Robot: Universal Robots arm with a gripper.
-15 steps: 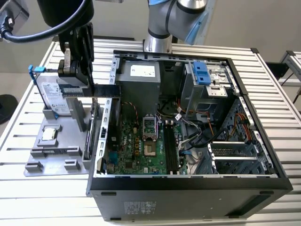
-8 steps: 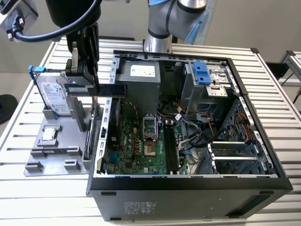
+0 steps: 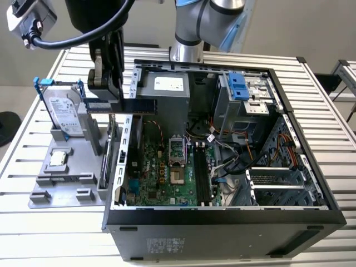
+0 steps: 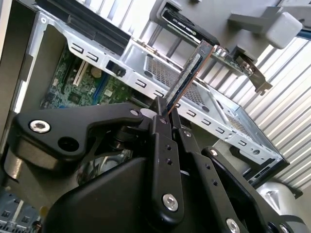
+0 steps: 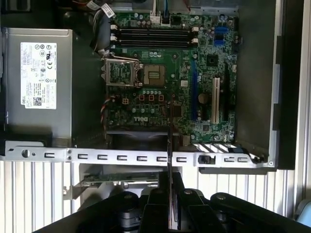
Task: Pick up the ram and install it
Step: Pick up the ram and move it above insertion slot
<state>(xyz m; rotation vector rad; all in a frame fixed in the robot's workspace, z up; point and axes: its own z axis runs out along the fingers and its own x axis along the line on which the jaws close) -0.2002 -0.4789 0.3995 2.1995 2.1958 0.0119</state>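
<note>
Gripper [image 3: 102, 99] is clamped near the middle of the ram [image 3: 133, 105] — the fingers pinch its flat faces and the rest of the stick juts free, touching nothing else. In the exterior view the stick hangs roughly level above the case [image 3: 222, 214] wall on the exterior view's left, one end reaching in over the motherboard [image 3: 158, 178]. There's only one arm, so no question of which is nearer.

Key relation: the memory slots [image 3: 199, 175] sit down inside the case, toward the exterior view's right of the gripper and nearer that camera, just beside the cpu socket [image 3: 177, 161]. The slots run approx. far-to-near in that view, whereas the ram's long axis runs left-right — roughly crosswise to them. The first wrist view agrees: the ram [image 5: 169, 141] shows edge-on as a thin dark line, and the memory slots [image 5: 153, 35] beyond it lie across that line.

My read: the stick isn't lined up w/ a slot yet and is well apart from the board. Pick-up looks done, seating not. The slots look empty, but I can't be sure.
</note>
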